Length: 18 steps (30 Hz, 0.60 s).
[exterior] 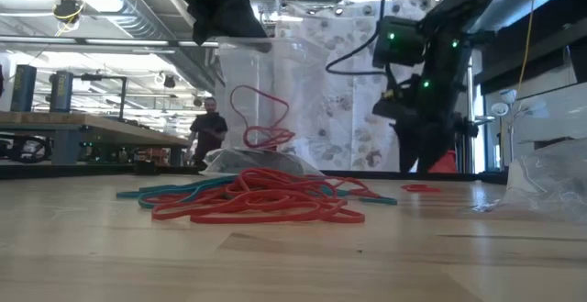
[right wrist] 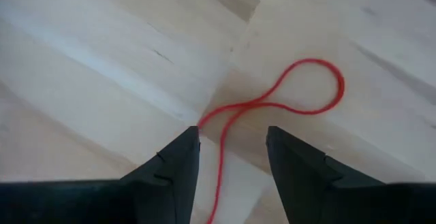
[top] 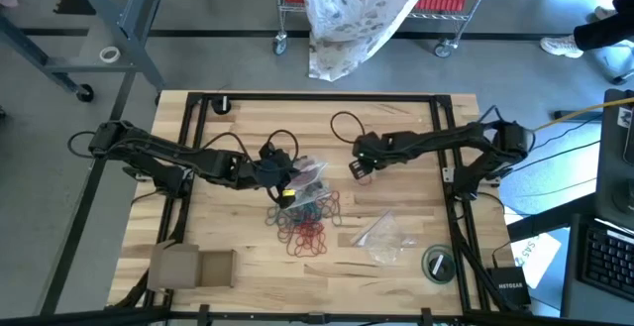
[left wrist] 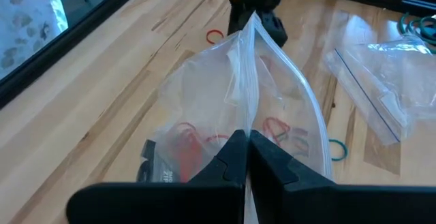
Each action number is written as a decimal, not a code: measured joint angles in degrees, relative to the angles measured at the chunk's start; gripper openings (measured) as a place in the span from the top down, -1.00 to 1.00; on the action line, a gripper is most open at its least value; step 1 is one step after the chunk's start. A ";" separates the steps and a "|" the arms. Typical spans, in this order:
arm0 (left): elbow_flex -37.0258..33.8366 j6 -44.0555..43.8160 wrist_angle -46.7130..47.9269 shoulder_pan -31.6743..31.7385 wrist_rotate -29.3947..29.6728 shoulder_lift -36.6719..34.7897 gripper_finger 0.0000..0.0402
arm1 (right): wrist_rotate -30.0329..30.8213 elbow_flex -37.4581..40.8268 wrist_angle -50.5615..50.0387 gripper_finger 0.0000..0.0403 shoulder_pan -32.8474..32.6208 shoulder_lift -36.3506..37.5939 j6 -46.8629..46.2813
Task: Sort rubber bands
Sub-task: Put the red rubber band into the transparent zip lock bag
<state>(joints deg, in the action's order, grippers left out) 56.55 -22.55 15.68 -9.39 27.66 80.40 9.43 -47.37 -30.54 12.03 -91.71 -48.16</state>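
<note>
A pile of red, teal and dark rubber bands (top: 307, 222) lies on the wooden table (top: 228, 128); it also shows in the low view (exterior: 257, 201). My left gripper (left wrist: 246, 146) is shut on a clear plastic bag (left wrist: 204, 94) with a few red bands (exterior: 261, 118) inside. My right gripper (right wrist: 231, 149) is open, just above the table, with a single red band (right wrist: 272, 101) lying twisted on the wood. The band's near part runs between the two fingers; I cannot tell whether they touch it. My left gripper pinches the clear bag's upper edge (left wrist: 249, 118) between its two shut fingers, coming from the table's left side. The bag (exterior: 243, 82) stands up below the gripper, and its lower end (exterior: 261, 162) rests on the table by the pile.
A second clear bag (top: 381, 235) lies right of the pile. A cardboard box (top: 193, 267) stands at the near left and a round roll (top: 437, 264) at the near right. A dark metal frame (top: 317, 96) borders the table. A person (exterior: 211, 128) stands far back in the room.
</note>
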 joint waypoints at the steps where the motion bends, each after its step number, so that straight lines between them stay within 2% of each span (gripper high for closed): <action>1: 0.00 0.15 -0.05 0.00 0.02 0.00 1.00 | 0.00 0.00 0.15 0.18 0.00 -0.95 -0.64; 8: 0.00 0.70 -0.30 0.00 0.00 -0.02 1.00 | 1.88 -0.17 3.83 0.18 0.34 -5.25 -1.75; 14: 0.00 0.81 -0.89 0.00 0.00 -0.02 1.00 | 2.44 -0.22 5.13 0.18 0.70 -6.09 -0.25; 18: 0.00 1.49 -1.75 0.00 0.00 -0.02 1.00 | 2.64 -0.15 6.42 0.33 0.68 -6.18 0.44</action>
<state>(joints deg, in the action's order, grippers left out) 56.55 -21.06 13.93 -9.39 27.66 80.38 12.08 -47.52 -24.12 12.71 -97.89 -47.72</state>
